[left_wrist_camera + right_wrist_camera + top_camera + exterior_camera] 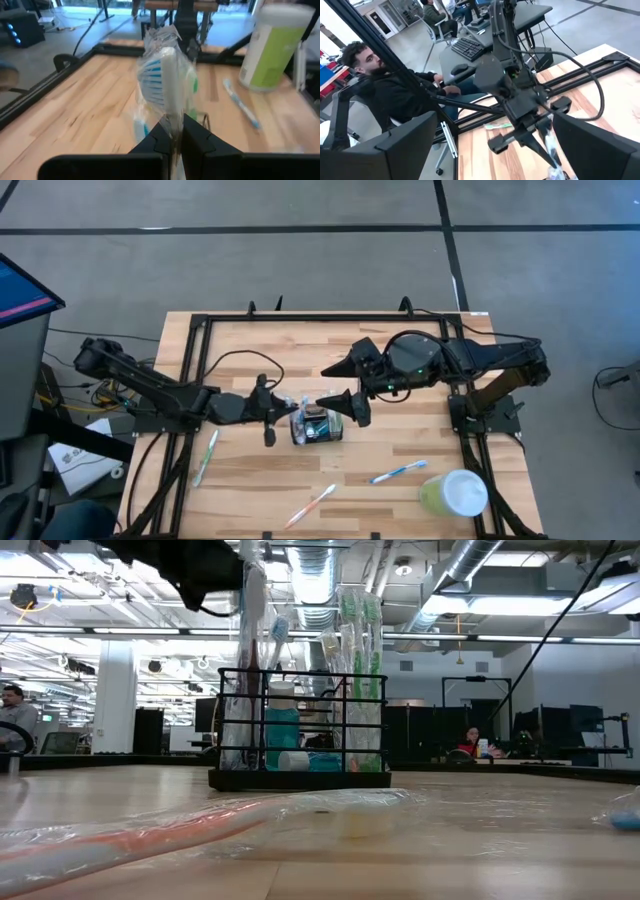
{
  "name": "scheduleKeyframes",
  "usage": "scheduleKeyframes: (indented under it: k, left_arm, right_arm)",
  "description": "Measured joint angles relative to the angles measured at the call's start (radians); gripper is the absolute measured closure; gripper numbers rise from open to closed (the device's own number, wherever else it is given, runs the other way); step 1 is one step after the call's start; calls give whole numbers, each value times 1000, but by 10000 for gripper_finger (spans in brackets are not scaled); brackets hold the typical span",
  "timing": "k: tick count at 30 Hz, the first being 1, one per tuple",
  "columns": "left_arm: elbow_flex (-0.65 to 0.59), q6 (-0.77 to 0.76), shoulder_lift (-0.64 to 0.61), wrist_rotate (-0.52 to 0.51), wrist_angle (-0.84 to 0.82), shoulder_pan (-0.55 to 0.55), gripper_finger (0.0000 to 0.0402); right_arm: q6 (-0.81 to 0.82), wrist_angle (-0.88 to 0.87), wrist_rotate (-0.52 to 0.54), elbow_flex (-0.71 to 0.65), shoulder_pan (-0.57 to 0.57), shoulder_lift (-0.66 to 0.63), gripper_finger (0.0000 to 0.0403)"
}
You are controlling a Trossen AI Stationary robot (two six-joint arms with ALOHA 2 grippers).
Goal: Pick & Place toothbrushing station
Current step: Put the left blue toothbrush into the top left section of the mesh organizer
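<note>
The toothbrushing station (317,426) stands upright near the middle of the bench (250,480), a small black wire holder. In the low view it (300,725) already carries several brushes in clear wrappers, and a teal bottle with a white cap is inside it.

The left gripper (270,412) is just beside the station, on its left side. Its fingers (162,142) are closed on a wrapped toothbrush (166,82) with a white and blue head, and the brush stands up between them, over or next to the holder's left edge; I cannot tell if it touches the slots.

The right gripper (352,408) is at the station's other side, very close, with its fingers (405,142) spread wide and nothing between them.

On the bench three more toothbrushes lie loose: a green one (206,457) to the left, an orange one (310,507) near the front edge and a blue one (398,472) to the right. A pale green cup (453,494) with a white lid stands at the front right corner.

A person (380,95) in dark clothes sits beyond the bench.
</note>
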Motion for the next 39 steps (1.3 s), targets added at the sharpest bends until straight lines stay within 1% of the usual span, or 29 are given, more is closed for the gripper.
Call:
scheduleKeyframes:
  k: [6,13,16,20,22,25,35,37,39]
  left_arm:
    - [2,2,76,-6,30,17,395]
    - [0,-8,123,-18,62,15,395]
    - [-37,-57,123,-25,99,15,395]
    - [-104,-162,118,-21,69,7,395]
    - [-110,-165,102,-25,95,-2,395]
    - [-131,-160,92,-13,86,-7,394]
    - [-138,-151,91,-36,93,-7,361]
    - [-138,-151,91,-23,94,-6,344]
    - [-138,-160,90,-5,93,-4,316]
  right_arm:
    - [0,-1,0,0,0,0,14]
    - [0,-5,0,0,4,0,14]
    - [0,-5,0,0,4,0,14]
    - [-1,-6,0,0,4,0,14]
    - [-2,-8,0,0,4,0,14]
    - [-8,-7,0,0,1,0,14]
    - [-26,-8,0,0,-10,0,14]
    - [-27,-7,0,0,-10,0,14]
    - [-29,-8,0,0,-10,0,14]
